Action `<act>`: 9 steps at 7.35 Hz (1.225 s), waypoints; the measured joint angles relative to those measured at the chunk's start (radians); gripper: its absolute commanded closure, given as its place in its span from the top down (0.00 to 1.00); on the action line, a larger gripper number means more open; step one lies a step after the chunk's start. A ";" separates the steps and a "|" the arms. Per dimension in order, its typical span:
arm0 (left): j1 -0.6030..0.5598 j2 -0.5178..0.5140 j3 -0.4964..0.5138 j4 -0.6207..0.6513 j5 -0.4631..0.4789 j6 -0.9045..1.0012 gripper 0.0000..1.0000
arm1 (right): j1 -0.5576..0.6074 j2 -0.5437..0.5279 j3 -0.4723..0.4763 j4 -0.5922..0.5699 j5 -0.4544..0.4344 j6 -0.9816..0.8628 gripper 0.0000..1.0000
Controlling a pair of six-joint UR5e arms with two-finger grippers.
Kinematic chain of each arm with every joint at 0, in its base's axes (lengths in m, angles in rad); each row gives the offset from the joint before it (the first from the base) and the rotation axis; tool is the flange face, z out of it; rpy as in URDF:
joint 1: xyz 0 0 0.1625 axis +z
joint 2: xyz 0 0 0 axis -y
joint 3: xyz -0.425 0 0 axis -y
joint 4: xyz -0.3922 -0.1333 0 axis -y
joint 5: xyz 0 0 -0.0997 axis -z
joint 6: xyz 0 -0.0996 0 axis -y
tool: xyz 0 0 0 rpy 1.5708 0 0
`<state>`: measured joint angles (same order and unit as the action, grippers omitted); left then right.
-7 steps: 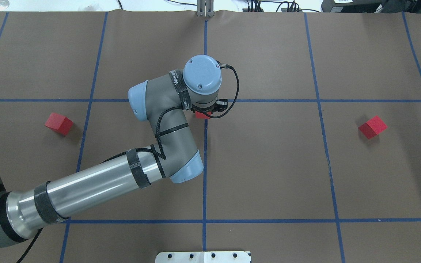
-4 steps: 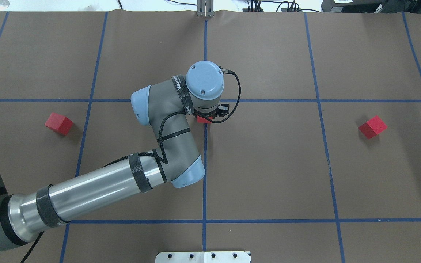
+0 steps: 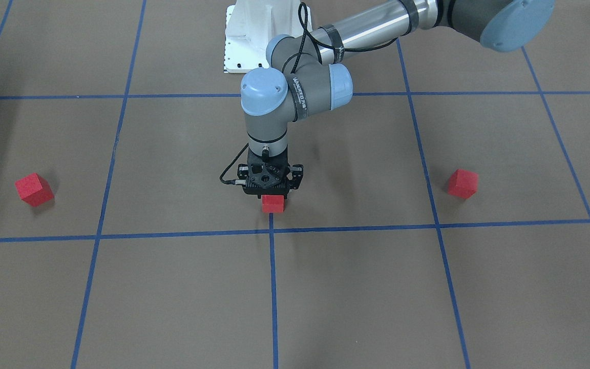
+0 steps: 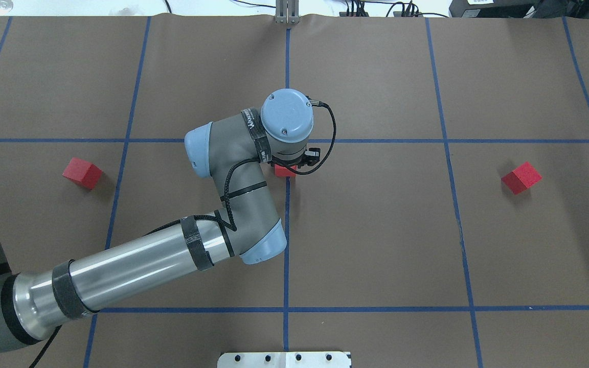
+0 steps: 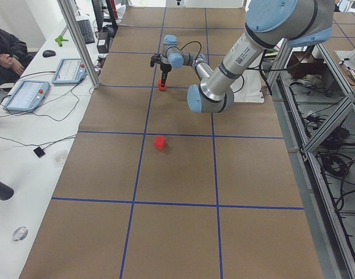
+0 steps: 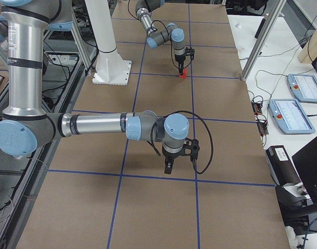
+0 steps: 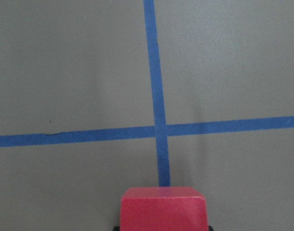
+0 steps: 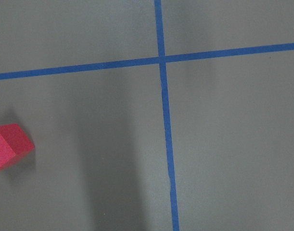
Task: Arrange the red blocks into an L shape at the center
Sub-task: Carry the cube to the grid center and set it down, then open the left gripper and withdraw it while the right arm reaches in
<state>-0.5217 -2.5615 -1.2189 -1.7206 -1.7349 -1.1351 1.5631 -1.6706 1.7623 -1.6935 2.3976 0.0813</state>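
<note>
Across the table lies matte brown paper (image 4: 376, 230), ruled into large squares by blue tape lines (image 4: 529, 140). In the overhead view a white base plate (image 4: 284, 359) sits at 6 o'clock. White benches alongside carry tablet-like pendants (image 5: 27, 95) and loose cables, and an aluminium post (image 5: 80, 43) stands at the edge.

The cubes are small and plain-faced, with crisp edges and a dull red finish. The left gripper (image 3: 272, 193), black and pointing straight down, has its fingers closed on opposite sides of the middle red block (image 3: 273, 203), which juts out below them. In the left wrist view the center (image 3: 271, 230) crossing lies just at 12 o'clock of that block, apart from it. Whether the block touches the paper I cannot tell.

In the overhead view the left red block (image 4: 82, 173) lies well apart at 9 o'clock and the right red block (image 4: 521, 178) well apart at 3 o'clock, both skewed to the grid.

The right gripper (image 6: 168, 167) hangs over bare paper; its fingers are parted wide.
</note>
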 measured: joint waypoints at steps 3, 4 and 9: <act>-0.004 0.000 -0.005 -0.010 -0.001 0.003 0.99 | 0.000 0.005 0.005 0.000 0.000 0.001 0.99; -0.013 0.000 -0.016 -0.009 -0.005 0.006 0.99 | 0.000 0.019 0.013 0.001 0.000 0.003 0.99; -0.165 0.084 -0.186 0.007 -0.170 0.036 0.99 | -0.172 0.140 0.037 0.000 -0.008 0.011 0.99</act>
<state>-0.6862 -2.4771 -1.4052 -1.7135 -1.9052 -1.0988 1.3911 -1.5301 1.7994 -1.6940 2.3897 0.0924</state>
